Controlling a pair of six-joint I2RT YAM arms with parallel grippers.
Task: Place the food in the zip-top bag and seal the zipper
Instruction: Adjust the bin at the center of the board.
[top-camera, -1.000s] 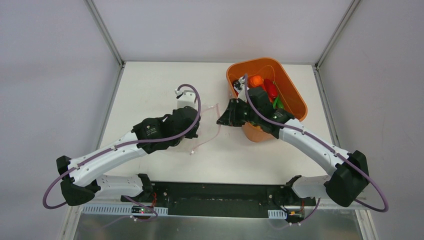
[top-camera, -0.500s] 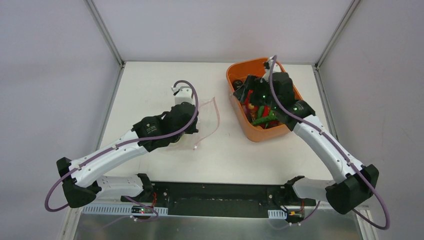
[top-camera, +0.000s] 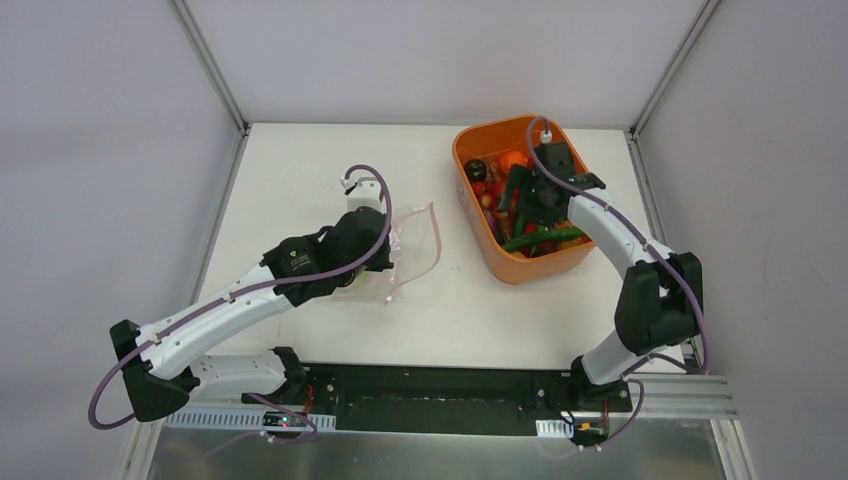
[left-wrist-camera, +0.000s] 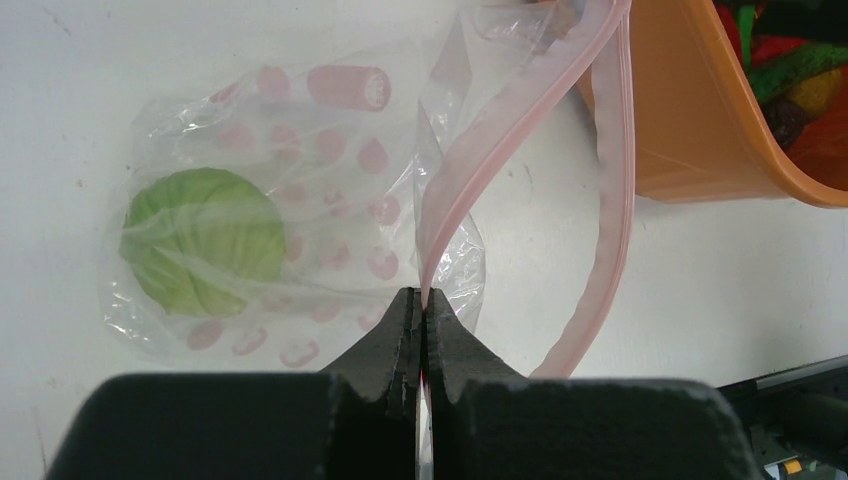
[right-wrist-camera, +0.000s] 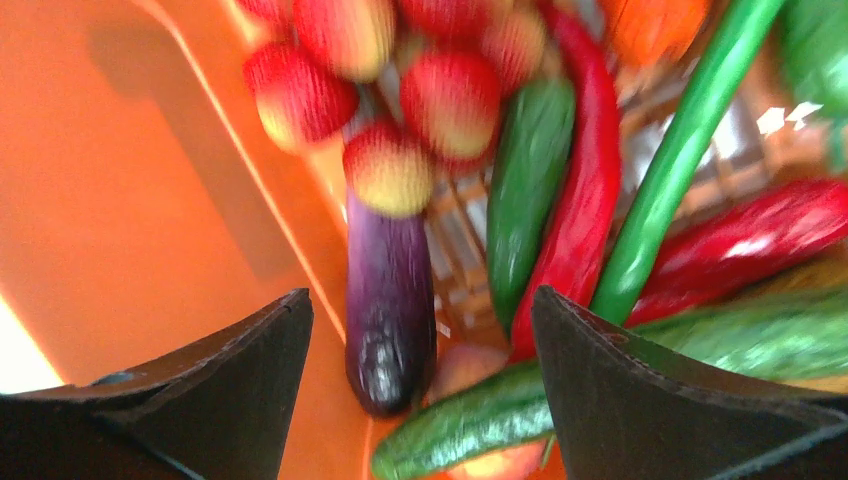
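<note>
Purple is the colour to watch: a toy eggplant (right-wrist-camera: 390, 290) lies straight below the right end effector (right-wrist-camera: 420, 300), framed between its two fingers, which stand spread wide with nothing in them. The eggplant's long axis runs away from the wrist, across the line on which the fingers would close, so a squeeze would catch it across its narrow width. It lies close along the inner wall of the orange tub (right-wrist-camera: 150, 200), which I'd judge leaves little room for the finger on that side. The rest of the food is heaped around it: red-yellow fruits (right-wrist-camera: 450, 95) just beyond its far end, and a green pepper (right-wrist-camera: 530, 190) and a red pepper (right-wrist-camera: 590, 170) just beside it, roughly parallel.

The right arm is plainly the nearer one to the tub. The left end effector (left-wrist-camera: 420, 300) is clamped on the pink zipper (left-wrist-camera: 610, 180) of the zip-top bag (left-wrist-camera: 330, 130), lifting one lip so the mouth gapes toward the tub. The bag lies on the white counter (top-camera: 300, 170) just left of the tub, with one light green cabbage-like piece (left-wrist-camera: 205, 240) already inside. Whatever the right arm picks must travel leftward to that mouth.
</note>
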